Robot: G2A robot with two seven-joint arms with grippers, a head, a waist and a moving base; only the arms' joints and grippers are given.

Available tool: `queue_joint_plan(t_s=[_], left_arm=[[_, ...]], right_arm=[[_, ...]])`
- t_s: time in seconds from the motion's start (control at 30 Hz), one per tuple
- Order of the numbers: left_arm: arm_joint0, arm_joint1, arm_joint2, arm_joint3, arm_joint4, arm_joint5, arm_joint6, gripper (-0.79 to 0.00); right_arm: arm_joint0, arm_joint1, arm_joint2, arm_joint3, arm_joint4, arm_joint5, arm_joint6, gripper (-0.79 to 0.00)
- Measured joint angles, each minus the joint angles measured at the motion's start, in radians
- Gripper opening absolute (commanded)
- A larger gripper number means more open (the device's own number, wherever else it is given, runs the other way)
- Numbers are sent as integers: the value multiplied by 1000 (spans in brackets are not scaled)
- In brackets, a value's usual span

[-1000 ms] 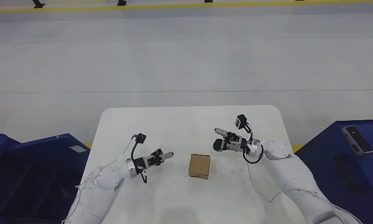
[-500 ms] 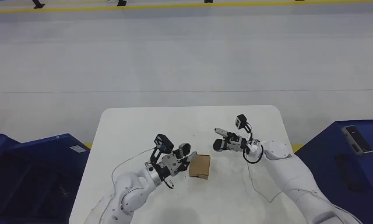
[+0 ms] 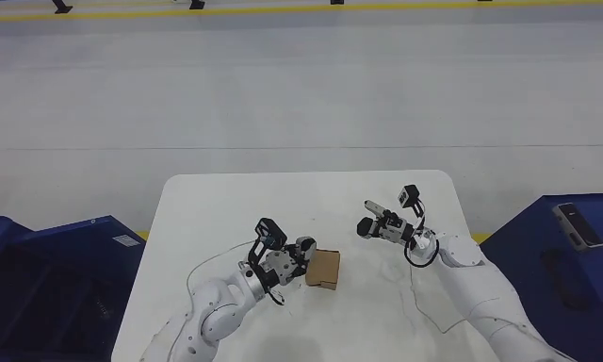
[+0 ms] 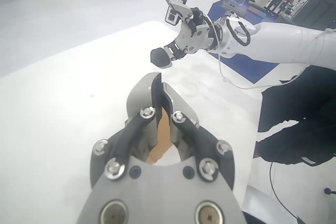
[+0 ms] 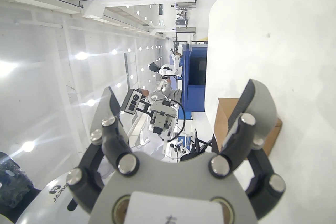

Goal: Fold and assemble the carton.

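Note:
A small brown carton lies flat near the middle of the white table. My left gripper sits at its left edge, fingers shut. In the left wrist view the gripper shows a strip of carton behind the closed fingers; I cannot tell whether cardboard is pinched. My right gripper hangs open to the right of the carton and apart from it. It also appears across the table in the left wrist view. The right wrist view shows the open gripper with the carton beyond one finger.
Blue bins stand beside the table on the left and right. A thin white cable trails along the right arm over the table. The table's far half is bare.
My left gripper swept right from the table's left side to the carton's edge, then held there. My right gripper drew back to the right, away from the carton.

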Motion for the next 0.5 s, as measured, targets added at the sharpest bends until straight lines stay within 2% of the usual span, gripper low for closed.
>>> queue_joint_plan(t_s=[0.17,0.3,0.5], left_arm=[[-2,-3,19,-5,12,1,-9,-785],[-17,-16,72,-12,122,98,19,-785],[-50,-40,157,25,247,180,101,-785]], right_arm=[[0,0,0,0,0,0,0,0],[0,0,0,0,0,0,0,0],[0,0,0,0,0,0,0,0]])
